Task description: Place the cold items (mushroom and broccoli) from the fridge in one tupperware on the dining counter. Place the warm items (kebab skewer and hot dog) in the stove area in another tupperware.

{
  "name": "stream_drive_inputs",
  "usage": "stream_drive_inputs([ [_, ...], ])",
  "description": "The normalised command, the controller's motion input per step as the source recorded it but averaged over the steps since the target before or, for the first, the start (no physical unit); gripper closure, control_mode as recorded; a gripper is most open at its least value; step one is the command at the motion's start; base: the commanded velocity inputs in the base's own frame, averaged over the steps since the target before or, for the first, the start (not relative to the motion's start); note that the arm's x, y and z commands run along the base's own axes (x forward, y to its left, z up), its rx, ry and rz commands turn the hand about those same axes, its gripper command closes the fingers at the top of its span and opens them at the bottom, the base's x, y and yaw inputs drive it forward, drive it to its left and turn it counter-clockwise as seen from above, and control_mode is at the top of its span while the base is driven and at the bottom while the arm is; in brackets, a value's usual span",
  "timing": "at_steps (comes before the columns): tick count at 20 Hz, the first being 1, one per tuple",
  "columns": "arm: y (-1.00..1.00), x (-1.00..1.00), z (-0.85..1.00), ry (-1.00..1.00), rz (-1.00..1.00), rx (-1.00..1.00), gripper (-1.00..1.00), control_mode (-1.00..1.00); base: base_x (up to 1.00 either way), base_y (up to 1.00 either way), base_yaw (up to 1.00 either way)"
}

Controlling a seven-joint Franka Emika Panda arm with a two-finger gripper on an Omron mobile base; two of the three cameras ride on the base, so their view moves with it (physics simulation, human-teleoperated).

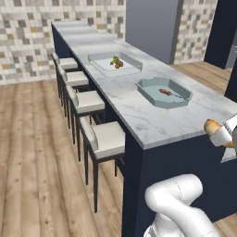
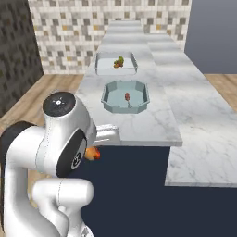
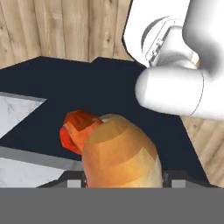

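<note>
Gripper grips 1 hot dog — 2 tupperwares beyond.

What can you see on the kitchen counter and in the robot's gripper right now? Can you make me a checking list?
Surface: white marble dining counter on a dark blue base.
Job's things: teal tupperware holds the kebab skewer; clear tupperware farther along holds the mushroom and broccoli; hot dog is not yet in a tupperware.
Clutter: nothing seen.
Gripper: gripper shut on the hot dog, off the counter's near end.
Cables: nothing seen.
Surroundings: four stools along the counter, wooden floor, mosaic tile wall.
</note>
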Motion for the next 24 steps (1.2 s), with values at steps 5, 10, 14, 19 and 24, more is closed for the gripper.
stream_drive_inputs([
  [5,0.02,0.46,1.00,0.22,-0.18,-0.34,1.00,-1.00,0.00,0.00,0.00],
  [10,0.00,0.91,0.86,0.05,0.04,0.10,1.00,-1.00,0.00,0.00,0.00],
  [14,0.12,0.84,0.25,-0.01,0.13,0.23,1.00,-1.00,0.00,0.00,0.00],
  [19,0.64,0.97,-0.34,0.05,0.07,0.01,1.00,-1.00,0.00,0.00,0.00],
  [24,0.02,1.00,-0.60,0.11,0.04,0.00,1.00,-1.00,0.00,0.00,0.00],
])
